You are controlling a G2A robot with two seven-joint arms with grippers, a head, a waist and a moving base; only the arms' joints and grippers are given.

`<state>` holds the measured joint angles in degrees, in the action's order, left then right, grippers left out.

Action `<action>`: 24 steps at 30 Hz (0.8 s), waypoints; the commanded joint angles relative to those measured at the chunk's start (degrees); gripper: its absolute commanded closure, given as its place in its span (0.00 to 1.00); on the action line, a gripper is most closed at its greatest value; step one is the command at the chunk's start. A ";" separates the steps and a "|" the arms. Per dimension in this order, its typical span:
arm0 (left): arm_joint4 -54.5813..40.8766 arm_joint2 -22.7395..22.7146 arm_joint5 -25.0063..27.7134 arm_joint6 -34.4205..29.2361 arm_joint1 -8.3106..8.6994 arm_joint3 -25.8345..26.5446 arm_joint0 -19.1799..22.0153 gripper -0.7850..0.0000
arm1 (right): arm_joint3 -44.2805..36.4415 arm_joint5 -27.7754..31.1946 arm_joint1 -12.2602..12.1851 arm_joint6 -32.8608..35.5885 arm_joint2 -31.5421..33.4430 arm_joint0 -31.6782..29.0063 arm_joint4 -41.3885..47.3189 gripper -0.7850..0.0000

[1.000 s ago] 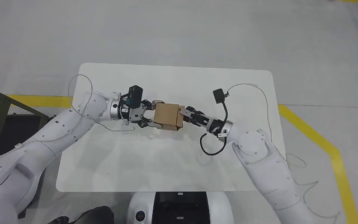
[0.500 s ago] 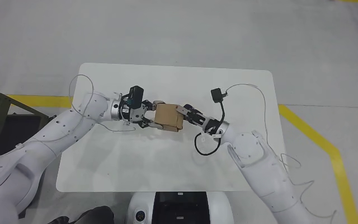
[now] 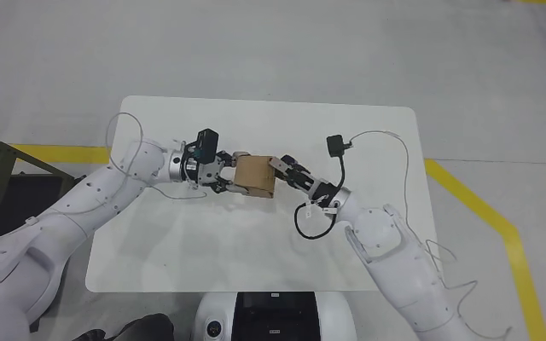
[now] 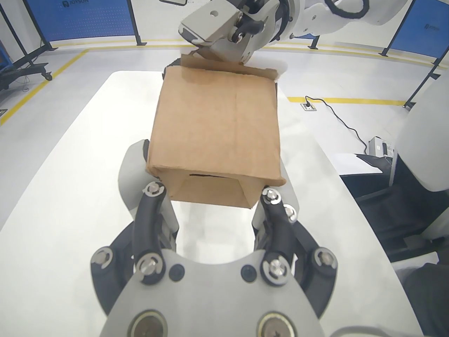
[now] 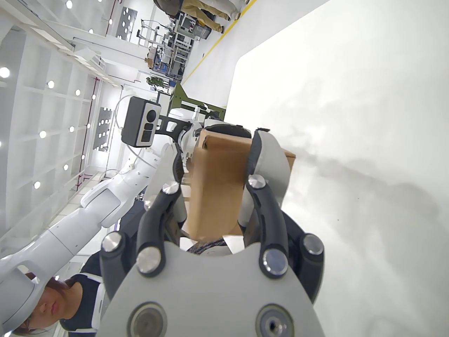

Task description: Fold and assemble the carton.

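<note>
Right, one carton [image 3: 255, 176] over the middle of the white table [image 3: 256, 256], and two grippers on it, one at each end.

From the left: the left gripper [image 3: 225, 176] is clenched on the carton's near end. The top view only gives a plain brown top, but the left wrist view shows that end gaping open, with a pad against each side wall. At the far end, the right gripper [image 3: 282, 169] is still closing. The left wrist view catches it bearing on a ragged upright flap [image 4: 228, 66], and its own wrist view shows one pad [image 5: 268, 157] flat on a carton face. There the box is cut off by the gripper's base, but its underside is clear of the table.
</note>
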<state>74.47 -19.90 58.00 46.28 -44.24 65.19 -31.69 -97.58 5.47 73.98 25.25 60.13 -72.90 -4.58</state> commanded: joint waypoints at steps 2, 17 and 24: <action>-0.61 -0.12 0.00 0.01 -0.01 -0.39 0.06 0.61 | -0.18 0.18 -0.17 0.47 0.75 -0.99 0.72 0.64; -1.96 0.60 0.00 0.01 -0.06 -1.16 0.66 0.61 | -2.44 0.09 -0.74 1.42 1.77 -4.10 -0.78 0.76; -1.80 0.99 0.00 0.01 -0.19 -1.44 0.98 0.60 | -3.87 -0.67 -0.87 0.30 1.35 -4.78 -4.16 0.90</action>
<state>72.54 -18.99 58.00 46.28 -44.39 63.78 -30.76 -101.30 4.94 73.11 25.70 61.65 -77.67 -8.36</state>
